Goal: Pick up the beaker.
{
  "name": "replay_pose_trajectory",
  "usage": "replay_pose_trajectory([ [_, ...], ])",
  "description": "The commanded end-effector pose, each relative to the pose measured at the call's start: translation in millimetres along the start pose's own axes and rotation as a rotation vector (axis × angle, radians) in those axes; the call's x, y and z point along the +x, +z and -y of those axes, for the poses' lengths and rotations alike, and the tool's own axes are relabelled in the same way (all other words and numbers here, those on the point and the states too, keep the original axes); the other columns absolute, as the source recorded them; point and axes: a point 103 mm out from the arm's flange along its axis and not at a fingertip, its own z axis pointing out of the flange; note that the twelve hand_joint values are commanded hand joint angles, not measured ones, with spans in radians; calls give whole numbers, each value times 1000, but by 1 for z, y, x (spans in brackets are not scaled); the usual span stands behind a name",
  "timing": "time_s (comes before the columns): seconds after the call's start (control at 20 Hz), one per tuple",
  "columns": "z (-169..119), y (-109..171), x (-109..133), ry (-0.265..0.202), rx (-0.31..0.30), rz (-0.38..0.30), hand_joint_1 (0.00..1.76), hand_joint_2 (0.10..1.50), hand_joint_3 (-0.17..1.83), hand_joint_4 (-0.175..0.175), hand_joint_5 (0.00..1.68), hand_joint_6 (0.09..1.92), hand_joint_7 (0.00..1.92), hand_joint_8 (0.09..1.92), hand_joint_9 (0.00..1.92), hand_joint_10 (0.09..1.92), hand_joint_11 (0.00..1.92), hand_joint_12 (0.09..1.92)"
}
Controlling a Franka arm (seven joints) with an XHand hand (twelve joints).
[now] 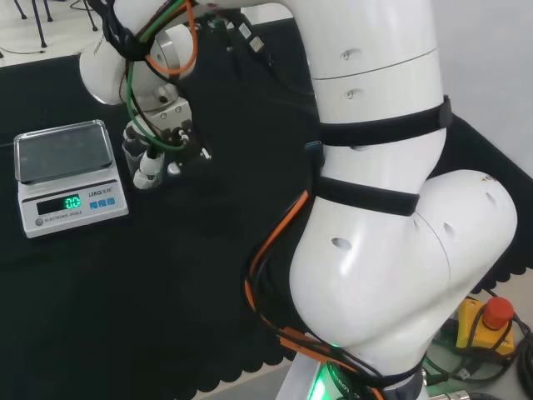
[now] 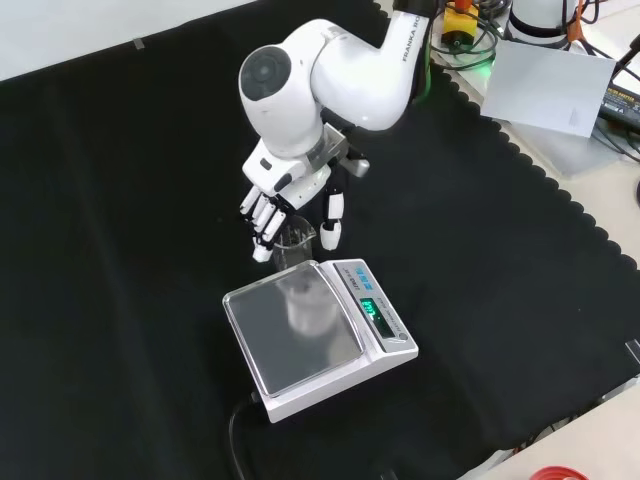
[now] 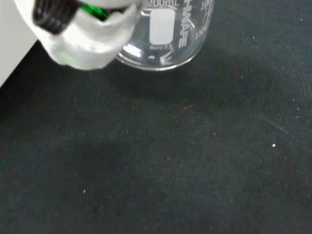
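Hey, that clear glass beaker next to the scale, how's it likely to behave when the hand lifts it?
The beaker looks like clear, smooth-walled glass, so it is probably rigid, breakable and somewhat slippery against the fingers. It appears empty, so likely light. Its flat base sits on the black cloth, so it should stand steadily, though a sideways nudge might tip it.

A lab bench: digital scale (image 2: 318,335) and glass beaker (image 3: 168,34) (graduated) on black cloth (image 2: 120,250).

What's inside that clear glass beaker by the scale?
The clear glass beaker looks empty; black cloth lies under it. The hand covers part of its rim.
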Motion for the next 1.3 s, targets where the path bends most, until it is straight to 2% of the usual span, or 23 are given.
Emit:
replay_pose_trajectory([
  [0.05, -3, 4, 6, 49, -117, 14, 988, 615, 626, 92, 601, 880, 728, 885, 967, 625, 668, 1307],
  [0.15, -3, 5, 6, 61, -144, 13, 1004, 615, 650, 98, 700, 986, 840, 928, 1081, 592, 788, 1238],
  [0.2, -5, 5, 6, 68, -161, 3, 1022, 704, 570, 127, 832, 982, 907, 943, 1141, 570, 847, 1213],
  [0.3, -9, 6, 5, 71, -174, -1, 1053, 842, 393, 162, 1015, 907, 1017, 937, 1243, 515, 939, 1165],
  [0.4, -11, 6, 5, 73, -178, -3, 1069, 886, 312, 173, 1091, 842, 1077, 916, 1306, 466, 1001, 1125],
  [0.45, -11, 5, 5, 73, -179, -4, 1078, 888, 303, 167, 1114, 817, 1103, 904, 1332, 442, 1033, 1101],
  [0.5, -11, 2, 4, 74, -181, -9, 1095, 876, 313, 141, 1142, 783, 1144, 889, 1370, 402, 1085, 1057],
  [0.75, -7, -24, -1, 75, -199, 4, 1107, 863, 333, 112, 1156, 769, 1166, 885, 1399, 377, 1122, 1027],
  [1.1, -2, -78, -9, 95, -254, 41, 1112, 850, 355, 101, 1163, 761, 1172, 885, 1414, 363, 1145, 1007],
  [1.3, -1, -101, -6, 83, -266, 60, 1119, 837, 376, 82, 1170, 755, 1176, 883, 1427, 350, 1177, 984],
])
